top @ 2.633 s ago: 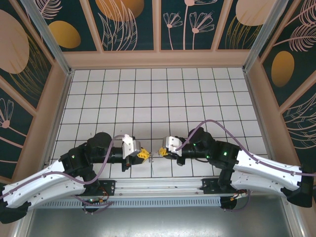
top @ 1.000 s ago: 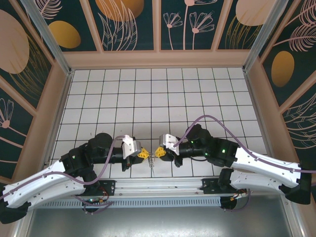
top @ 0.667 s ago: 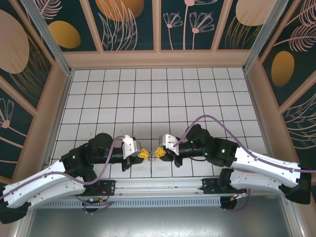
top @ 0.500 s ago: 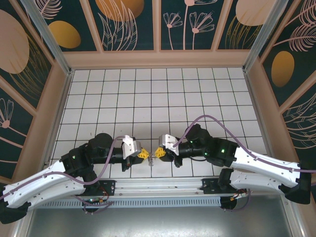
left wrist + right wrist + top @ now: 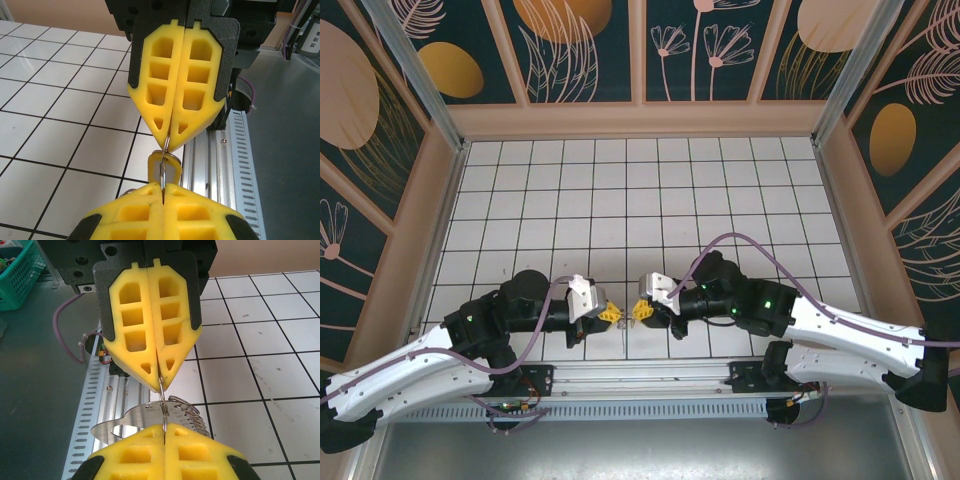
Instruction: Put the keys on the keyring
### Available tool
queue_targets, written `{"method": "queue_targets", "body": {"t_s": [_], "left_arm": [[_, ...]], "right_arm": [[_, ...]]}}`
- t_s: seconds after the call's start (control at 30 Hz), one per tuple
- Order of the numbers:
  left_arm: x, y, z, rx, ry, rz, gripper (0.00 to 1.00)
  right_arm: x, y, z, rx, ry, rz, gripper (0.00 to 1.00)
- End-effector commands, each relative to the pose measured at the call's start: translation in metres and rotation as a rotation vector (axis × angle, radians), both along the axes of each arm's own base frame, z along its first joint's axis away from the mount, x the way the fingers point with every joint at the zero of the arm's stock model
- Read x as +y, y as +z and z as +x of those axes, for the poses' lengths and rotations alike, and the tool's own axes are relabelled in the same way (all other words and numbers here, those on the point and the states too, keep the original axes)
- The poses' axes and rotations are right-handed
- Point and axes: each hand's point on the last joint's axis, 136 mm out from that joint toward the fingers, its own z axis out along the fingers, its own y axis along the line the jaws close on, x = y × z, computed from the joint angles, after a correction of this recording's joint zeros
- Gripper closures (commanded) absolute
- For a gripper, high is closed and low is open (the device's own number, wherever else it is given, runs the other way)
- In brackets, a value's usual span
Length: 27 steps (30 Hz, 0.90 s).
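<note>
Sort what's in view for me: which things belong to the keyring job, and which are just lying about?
Job: keyring, pinched by both shut grippers; keys bunched at it; left gripper; right gripper.
Lying about: green basket, off the tiles; purple cable.

The tabletop (image 5: 720,200) is white tile ruled with a thin black grid. The walls (image 5: 590,50) around it carry dark teal panels with golden-orange ovals and pale line-drawn leaves and flowers, set in peach-tan frames. The left arm (image 5: 410,365) and right arm (image 5: 850,335) are white with black joints, and a mauve cable (image 5: 740,240) loops over the right one. Low in the middle of the top view, the left end effector (image 5: 611,314) and right end effector (image 5: 641,310) have bright yellow fingers in black housings. The keyring (image 5: 164,165) is thin silver wire and the keys (image 5: 137,420) are silvery-grey. A teal mesh basket (image 5: 17,267) sits in the upper left of the right wrist view, above a pale silver slotted rail (image 5: 90,400).
</note>
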Motion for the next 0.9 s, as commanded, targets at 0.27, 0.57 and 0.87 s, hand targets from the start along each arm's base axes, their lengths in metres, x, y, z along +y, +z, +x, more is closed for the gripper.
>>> {"method": "queue_targets", "body": {"t_s": [0.27,0.57,0.87], "left_arm": [[-0.0043,0.0134,0.0010,-0.043,-0.013,-0.055,1.00],[-0.0055,0.0150,0.0017,-0.040,-0.012,-0.058,1.00],[-0.0082,0.0133,0.0048,-0.029,-0.002,-0.043,1.00]], "right_arm": [[0.0124,0.0328,-0.0077,0.002,0.052,0.110,1.00],[0.0145,0.0330,-0.0076,0.008,0.052,0.121,1.00],[0.0153,0.0309,-0.0073,0.012,0.051,0.123,1.00]]}}
